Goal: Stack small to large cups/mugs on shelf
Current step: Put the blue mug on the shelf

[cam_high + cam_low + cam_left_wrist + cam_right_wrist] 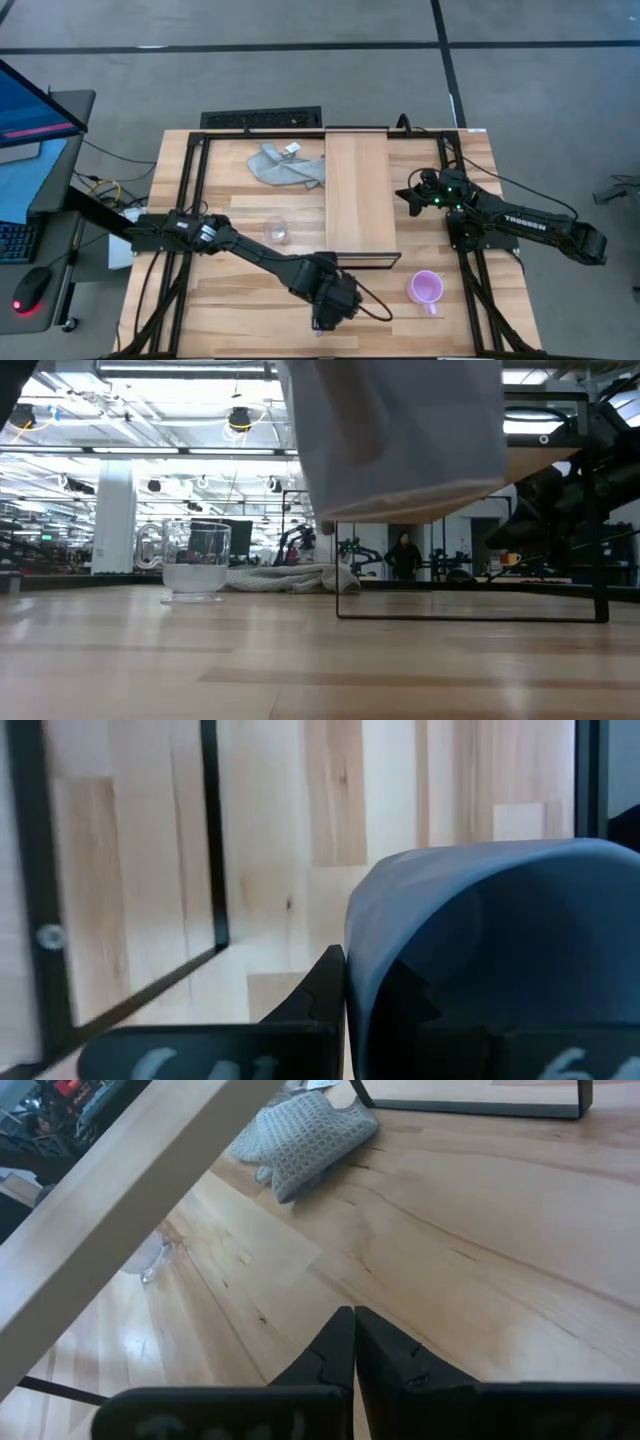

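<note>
My left gripper [322, 315] is near the table's front edge, at the middle, shut on the blue-grey mug [480, 950]. In the low view the mug [400, 440] hangs close in front, clear of the tabletop. The pink-purple mug [427, 289] stands on its base at the front right. The small clear glass cup [277, 230] [195, 560] stands on the table left of the shelf [360, 195]. My right gripper [412, 193] is shut and empty beside the shelf's right edge. My left gripper holds the blue-grey mug at its side wall [362, 970]. One finger [322, 985] lies against the outside of the wall; the other finger is inside the mug. The mug is lifted clear of the table, its base [410, 508] slightly tilted.
A grey cloth [285, 165] [300, 1135] lies at the back, left of the shelf. The shelf's dark metal frame [470, 616] stands on the table behind the lifted mug. Bare tabletop [230, 310] lies at the front left.
</note>
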Robot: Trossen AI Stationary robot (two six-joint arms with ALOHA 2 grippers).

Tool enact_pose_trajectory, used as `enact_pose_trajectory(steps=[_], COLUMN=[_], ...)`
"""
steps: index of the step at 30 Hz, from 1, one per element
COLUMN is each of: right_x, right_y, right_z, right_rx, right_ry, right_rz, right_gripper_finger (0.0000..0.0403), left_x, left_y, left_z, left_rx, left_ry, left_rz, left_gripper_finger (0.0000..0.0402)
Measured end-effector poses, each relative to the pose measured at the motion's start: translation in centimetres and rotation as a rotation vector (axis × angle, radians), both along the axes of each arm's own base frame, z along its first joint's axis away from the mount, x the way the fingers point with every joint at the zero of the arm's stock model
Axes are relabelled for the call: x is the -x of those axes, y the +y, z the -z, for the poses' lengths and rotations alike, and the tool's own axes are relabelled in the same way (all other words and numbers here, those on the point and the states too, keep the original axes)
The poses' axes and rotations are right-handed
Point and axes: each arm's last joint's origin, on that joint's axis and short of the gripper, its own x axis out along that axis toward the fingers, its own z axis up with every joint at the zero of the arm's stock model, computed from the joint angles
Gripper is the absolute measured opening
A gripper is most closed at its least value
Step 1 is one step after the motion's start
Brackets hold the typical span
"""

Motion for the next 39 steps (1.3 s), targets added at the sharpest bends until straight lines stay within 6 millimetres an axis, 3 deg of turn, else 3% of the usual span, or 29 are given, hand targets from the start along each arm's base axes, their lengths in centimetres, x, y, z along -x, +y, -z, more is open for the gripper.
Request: enact_pose_trajectory(steps=[11, 20, 31, 39], right_x=[0.0, 0.0, 0.0, 0.0], right_y=[0.0, 0.0, 0.0, 0.0], right_z=[0.0, 0.0, 0.0, 0.0], right_rx=[-0.007, -0.027, -0.115, -0.123], right_ry=[-0.002, -0.007, -0.036, -0.038], right_rz=[0.004, 0.021, 0.052, 0.054], right_gripper_finger=[0.0033, 0.0033, 0.0033, 0.0033], left_x=[1.8, 3.6, 2.2, 1.3], left_y=[-1.8, -3.3, -3.2, -4.3], left_z=[-0.6, -0.8, -0.9, 0.9], left_rx=[-0.028, -0.065, 0.044, 0.11], left_ry=[0.006, 0.059, -0.013, -0.004], left_rz=[-0.096, -0.073, -0.076, -0.063], left_gripper_finger=[0.001, 0.0009, 0.0009, 0.0009])
